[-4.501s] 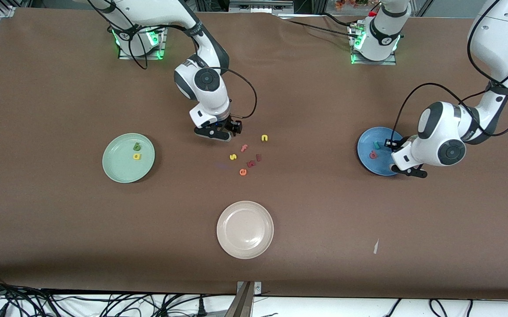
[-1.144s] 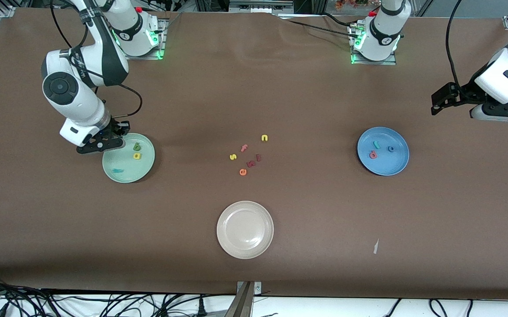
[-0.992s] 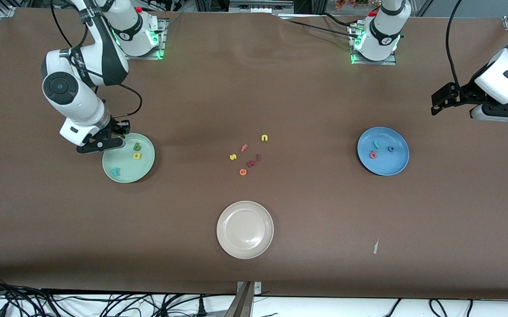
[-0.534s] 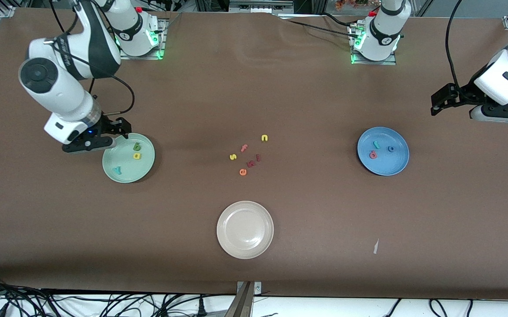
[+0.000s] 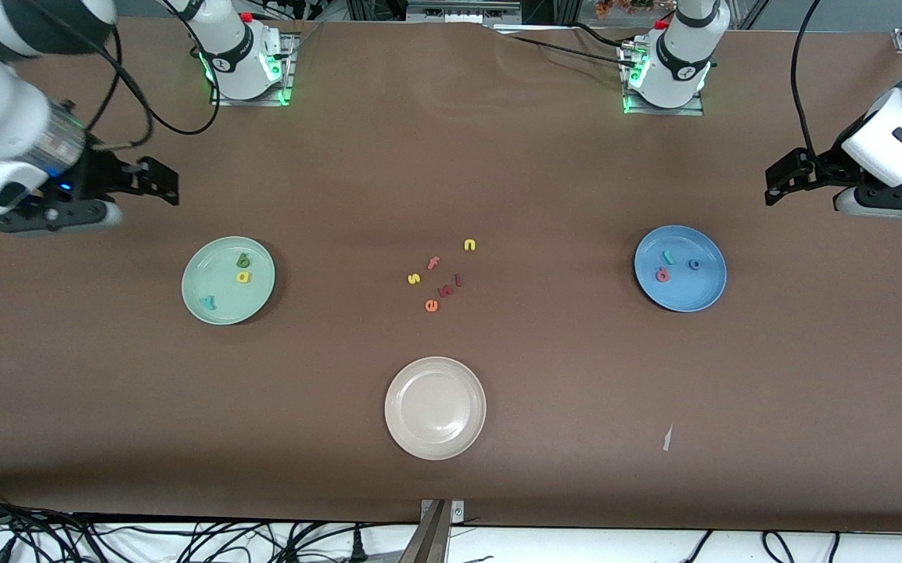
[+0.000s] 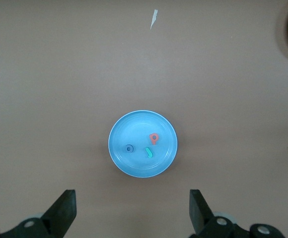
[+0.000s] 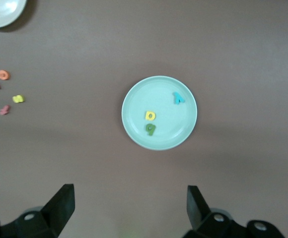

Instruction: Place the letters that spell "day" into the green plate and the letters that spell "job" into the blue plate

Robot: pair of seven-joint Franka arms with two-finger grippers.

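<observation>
The green plate [image 5: 220,258] [image 7: 159,91] holds the yellow "d" [image 5: 243,277] [image 7: 150,115], dark green "a" [image 5: 243,261] [image 7: 150,129] and teal "y" [image 5: 207,302] [image 7: 179,98]. On the blue plate [image 5: 701,289] [image 6: 134,124] lie the teal "j" [image 5: 667,256] [image 6: 148,152], blue "o" [image 5: 695,264] [image 6: 129,148] and salmon "b" [image 5: 662,274] [image 6: 154,138]. My right gripper [image 5: 55,221] [image 7: 129,203] hangs open and empty, high over bare table toward the right arm's end. My left gripper [image 5: 889,209] [image 6: 132,208] waits open and empty over the table at the left arm's end.
Loose letters lie mid-table: yellow "n" [image 5: 469,245], pink "f" [image 5: 433,263], yellow "s" [image 5: 414,278], orange "e" [image 5: 431,306] and two dark red ones [image 5: 451,285]. A cream-white plate [image 5: 435,375] sits nearer the front camera. A paper scrap [image 5: 667,438] lies near the front edge.
The teal "y" came to rest in the green plate. My right arm rose and drew away from that plate toward its end of the table. The left arm rose from the blue plate and its gripper opened wide.
</observation>
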